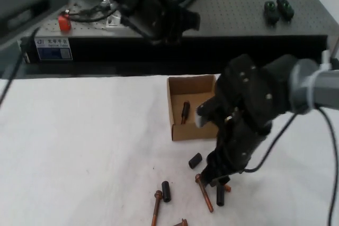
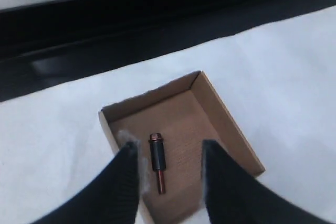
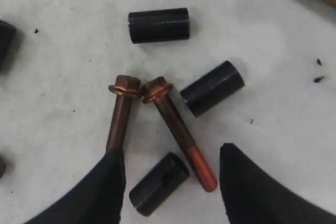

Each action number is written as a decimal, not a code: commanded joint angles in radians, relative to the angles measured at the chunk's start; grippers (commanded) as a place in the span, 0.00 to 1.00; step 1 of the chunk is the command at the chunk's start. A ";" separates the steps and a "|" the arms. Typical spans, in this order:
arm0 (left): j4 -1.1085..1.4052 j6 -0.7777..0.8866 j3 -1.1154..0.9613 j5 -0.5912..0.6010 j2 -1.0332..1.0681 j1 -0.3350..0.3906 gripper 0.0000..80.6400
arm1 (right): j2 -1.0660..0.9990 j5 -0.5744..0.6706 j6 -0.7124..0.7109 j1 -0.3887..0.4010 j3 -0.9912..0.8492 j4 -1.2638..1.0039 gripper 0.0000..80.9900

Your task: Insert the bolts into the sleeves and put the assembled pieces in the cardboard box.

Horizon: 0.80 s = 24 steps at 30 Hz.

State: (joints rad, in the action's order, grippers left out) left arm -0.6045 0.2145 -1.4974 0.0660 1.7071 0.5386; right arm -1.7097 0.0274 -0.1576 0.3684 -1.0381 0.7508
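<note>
Two bolts lie on the white cloth (image 3: 63,129) under the right gripper (image 3: 172,153), heads touching, shanks spreading apart. The first bolt (image 3: 122,114) has its shank end hidden behind one of the fingers (image 3: 100,192). The second bolt (image 3: 178,132) has its shank tip in the gap between the fingers, close beside the right-hand finger. The near sleeve (image 3: 158,183) is also in that gap, lying just beside the second bolt's tip. The middle sleeve (image 3: 212,87) sits just beside the second bolt's head, outside the gap. The far sleeve (image 3: 158,24) lies beyond both heads, apart from them. The right fingers are spread wide with nothing gripped; cannot tell if the tips touch the cloth.

In the high view, a third bolt (image 1: 157,207) and a lone sleeve (image 1: 166,191) lie side by side on the cloth, to the left of the right gripper.

The left gripper (image 2: 169,145) hangs above the cardboard box (image 2: 231,129), fingers parted and empty. The assembled piece (image 2: 156,161), a bolt inside a sleeve, lies flat on the box floor. It is seen through the gap, nearer one finger than the other, and not touched by either. In the high view the box stands on the cloth just beyond the loose parts.
</note>
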 commanded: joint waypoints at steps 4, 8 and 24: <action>0.044 -0.008 0.148 -0.011 -0.124 -0.003 0.35 | -0.101 -0.063 -0.068 0.032 -0.050 -0.008 0.46; 0.046 -0.021 0.264 -0.011 -0.223 -0.003 0.35 | -0.154 -0.086 -0.085 0.033 -0.061 -0.025 0.46; -0.102 -0.078 0.426 0.110 -0.265 0.001 0.35 | -0.103 -0.057 -0.037 0.006 -0.054 -0.021 0.01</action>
State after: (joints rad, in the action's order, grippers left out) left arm -0.6818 0.1362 -1.0729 0.1335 1.3972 0.5386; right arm -1.8609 -0.0260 -0.2372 0.4051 -1.1073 0.7443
